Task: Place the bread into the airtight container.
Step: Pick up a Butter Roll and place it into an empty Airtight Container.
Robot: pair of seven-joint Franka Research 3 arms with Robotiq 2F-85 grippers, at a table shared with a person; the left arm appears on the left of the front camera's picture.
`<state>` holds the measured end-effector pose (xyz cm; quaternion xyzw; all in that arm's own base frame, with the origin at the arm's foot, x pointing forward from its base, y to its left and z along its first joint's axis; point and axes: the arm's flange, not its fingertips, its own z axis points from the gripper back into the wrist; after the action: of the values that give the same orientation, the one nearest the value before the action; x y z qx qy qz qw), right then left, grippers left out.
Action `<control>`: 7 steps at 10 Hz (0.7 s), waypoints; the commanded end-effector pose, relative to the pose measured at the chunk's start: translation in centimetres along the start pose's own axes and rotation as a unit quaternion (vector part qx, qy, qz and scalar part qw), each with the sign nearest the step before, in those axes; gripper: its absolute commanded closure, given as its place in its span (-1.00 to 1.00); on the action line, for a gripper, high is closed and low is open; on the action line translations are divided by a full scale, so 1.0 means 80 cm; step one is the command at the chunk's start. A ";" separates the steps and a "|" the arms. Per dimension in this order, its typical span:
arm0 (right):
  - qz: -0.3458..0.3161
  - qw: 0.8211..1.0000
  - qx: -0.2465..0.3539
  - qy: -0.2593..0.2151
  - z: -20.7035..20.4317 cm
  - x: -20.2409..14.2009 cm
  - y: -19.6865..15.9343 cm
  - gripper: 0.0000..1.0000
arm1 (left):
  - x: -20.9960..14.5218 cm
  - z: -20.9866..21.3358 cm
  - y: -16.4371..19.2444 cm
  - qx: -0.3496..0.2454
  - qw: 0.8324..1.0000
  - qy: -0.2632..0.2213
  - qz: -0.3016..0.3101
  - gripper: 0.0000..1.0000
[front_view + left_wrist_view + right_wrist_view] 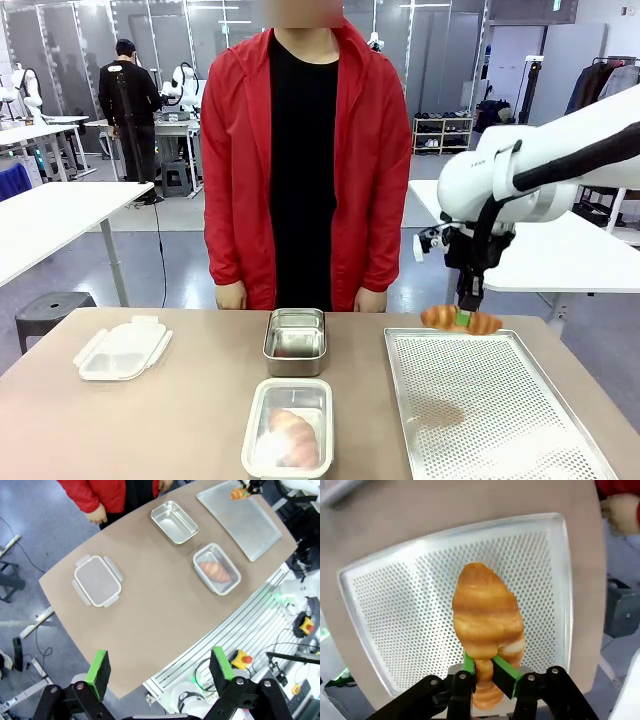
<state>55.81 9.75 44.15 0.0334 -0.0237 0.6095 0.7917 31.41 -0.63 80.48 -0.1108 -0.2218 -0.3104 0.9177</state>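
Observation:
A golden croissant [460, 320] [487, 617] hangs above the far edge of the perforated tray [490, 410], and my right gripper [464, 318] [481, 669] is shut on it. A steel container [289, 428] [217, 569] at the table's near middle holds another croissant [290, 436] [214, 570]. An empty steel container [295, 340] [174, 522] stands behind it. A clear lid [122, 348] [97, 580] lies at the left. My left gripper [160, 667] hovers high above the table's edge, open, nothing between its green pads.
A person in a red jacket [300, 160] stands at the far side of the table, hands hanging at the edge. The perforated tray [395, 610] is bare beneath the held croissant. Brown tabletop [150, 420] lies open at the left front.

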 end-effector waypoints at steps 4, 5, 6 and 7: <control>0.057 0.998 -0.027 0.031 0.048 0.184 0.067 0.93 | -0.002 0.003 -0.001 -0.006 1.000 0.001 -0.005 -1.00; 0.058 0.997 -0.028 0.032 0.045 0.223 0.076 0.93 | -0.002 0.003 -0.001 -0.006 1.000 0.001 -0.005 -1.00; 0.065 0.997 -0.015 0.027 0.039 0.258 0.085 0.93 | -0.002 0.003 -0.001 -0.006 1.000 0.001 -0.005 -1.00; 0.055 0.998 -0.022 0.028 0.024 0.294 0.088 0.93 | -0.002 0.003 -0.001 -0.006 1.000 0.001 -0.005 -1.00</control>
<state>52.97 32.38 48.47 0.0086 -0.0287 0.6680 0.7436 31.40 -0.65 80.48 -0.1106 -0.2217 -0.3106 0.9177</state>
